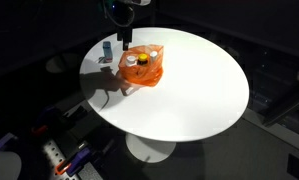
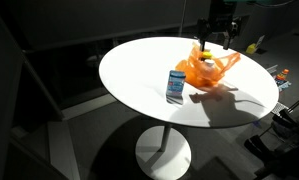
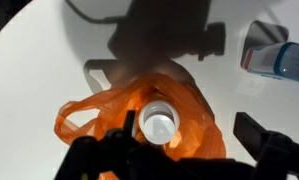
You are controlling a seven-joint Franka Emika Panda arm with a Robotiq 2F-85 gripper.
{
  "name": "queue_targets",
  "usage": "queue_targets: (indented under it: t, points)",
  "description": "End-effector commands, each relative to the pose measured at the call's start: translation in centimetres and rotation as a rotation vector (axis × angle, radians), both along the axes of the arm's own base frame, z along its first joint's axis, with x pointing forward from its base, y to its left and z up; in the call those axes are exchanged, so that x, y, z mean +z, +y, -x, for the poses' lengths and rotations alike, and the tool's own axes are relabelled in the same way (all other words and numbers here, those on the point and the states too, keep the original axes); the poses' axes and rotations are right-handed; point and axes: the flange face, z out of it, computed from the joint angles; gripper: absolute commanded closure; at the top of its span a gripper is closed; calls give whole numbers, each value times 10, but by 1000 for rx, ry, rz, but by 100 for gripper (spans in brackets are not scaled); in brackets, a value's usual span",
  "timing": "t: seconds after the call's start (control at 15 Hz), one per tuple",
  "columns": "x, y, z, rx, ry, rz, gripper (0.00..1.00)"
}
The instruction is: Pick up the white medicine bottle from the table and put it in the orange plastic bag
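The orange plastic bag [image 1: 146,70] sits open on the round white table [image 1: 199,90], also in the other exterior view [image 2: 211,68] and the wrist view [image 3: 89,115]. The white medicine bottle [image 3: 159,122] stands upright inside the bag, its round top facing the wrist camera; it shows in an exterior view [image 1: 132,60] as a pale cap. My gripper [image 3: 189,128] hangs just above the bag's mouth, fingers spread wide and holding nothing, the bottle close to one finger. It also shows in both exterior views [image 1: 122,38] [image 2: 215,36].
A small blue-grey bottle [image 1: 107,48] stands on the table beside the bag, also in the other exterior view [image 2: 176,86] and the wrist view [image 3: 279,58]. A yellow-and-black object [image 1: 146,58] lies in the bag. Cables and clutter [image 1: 64,158] lie on the floor.
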Motion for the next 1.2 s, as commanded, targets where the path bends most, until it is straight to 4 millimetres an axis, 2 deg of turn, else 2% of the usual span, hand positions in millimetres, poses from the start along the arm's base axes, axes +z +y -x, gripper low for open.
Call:
queue_targets:
  t: [0.0, 0.4, 0.6, 0.8, 0.93, 1.0, 1.13]
  points:
    - [35, 4, 21, 114, 33, -26, 0]
    - [82, 12, 51, 328, 41, 3, 0]
    - [97, 15, 61, 391, 32, 10, 0]
    - [98, 23, 67, 449, 30, -13, 0]
    - [90, 31, 66, 497, 32, -50, 0]
    - [92, 27, 61, 450, 35, -20, 0]
    - [88, 31, 64, 476, 42, -32, 0]
